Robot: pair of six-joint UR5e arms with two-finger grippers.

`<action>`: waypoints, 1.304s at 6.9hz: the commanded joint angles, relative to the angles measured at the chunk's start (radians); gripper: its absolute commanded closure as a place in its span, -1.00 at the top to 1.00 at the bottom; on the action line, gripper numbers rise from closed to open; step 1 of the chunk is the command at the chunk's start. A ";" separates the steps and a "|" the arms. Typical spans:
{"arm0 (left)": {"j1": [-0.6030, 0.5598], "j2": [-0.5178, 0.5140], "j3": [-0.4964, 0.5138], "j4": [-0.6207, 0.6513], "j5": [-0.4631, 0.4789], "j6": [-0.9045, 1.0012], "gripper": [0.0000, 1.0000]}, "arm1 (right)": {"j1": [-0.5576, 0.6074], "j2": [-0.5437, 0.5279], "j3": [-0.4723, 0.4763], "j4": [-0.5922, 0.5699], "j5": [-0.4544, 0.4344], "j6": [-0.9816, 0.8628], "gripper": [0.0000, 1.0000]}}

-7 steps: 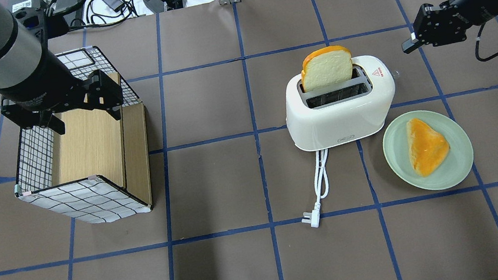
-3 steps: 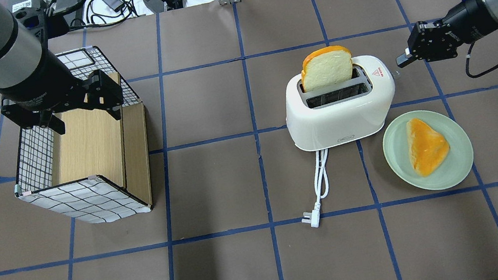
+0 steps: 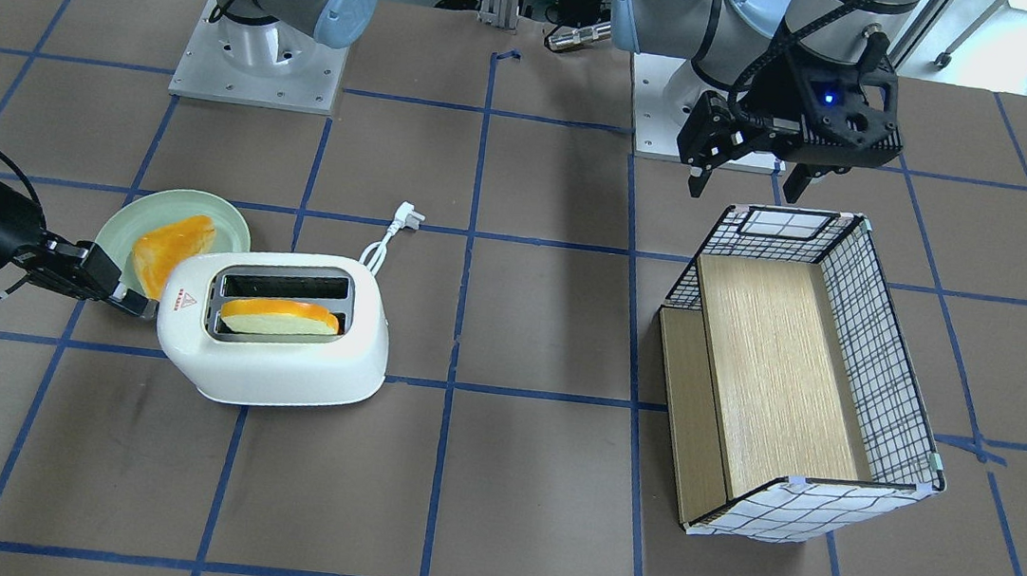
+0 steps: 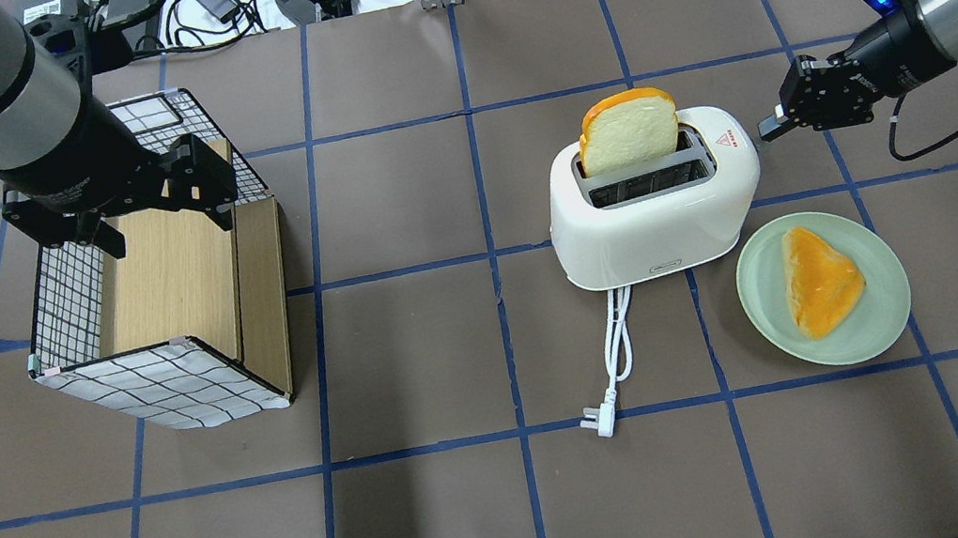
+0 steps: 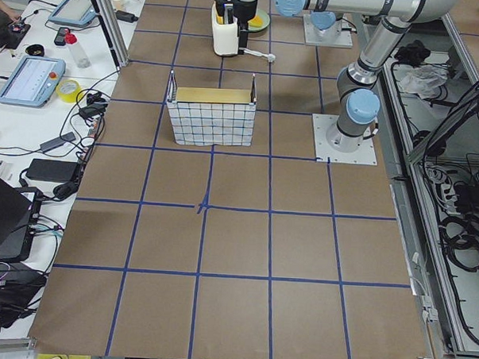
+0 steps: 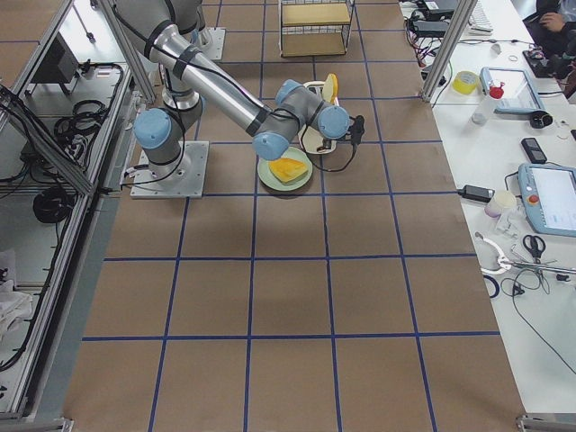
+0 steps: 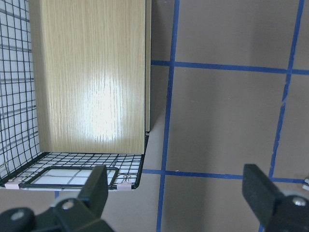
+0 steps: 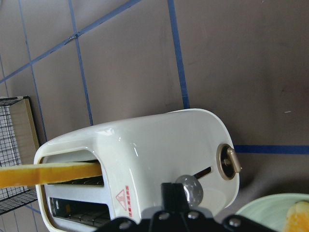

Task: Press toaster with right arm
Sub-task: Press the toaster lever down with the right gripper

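Presently: glossy white rounded two-slot toaster (image 4: 655, 209), toward right edge of brown bench (image 4: 441, 521). Black right gripper (image 4: 766, 133), fingers closed together, tip just beside toaster's knob end.

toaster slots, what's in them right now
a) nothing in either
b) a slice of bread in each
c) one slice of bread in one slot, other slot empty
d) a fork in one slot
C: the overhead view shows a single slice of bread standing in the toaster, in the slot farther from the robot, while the other slot shows only bare metal.
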 commanded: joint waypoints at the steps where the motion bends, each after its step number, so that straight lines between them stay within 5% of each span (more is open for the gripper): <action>1: 0.000 0.000 0.000 0.000 0.001 0.000 1.00 | 0.000 0.013 0.008 -0.020 0.001 0.000 -1.00; 9: 0.000 0.000 0.000 0.000 0.001 0.000 1.00 | 0.000 0.043 0.074 -0.123 -0.002 -0.001 -1.00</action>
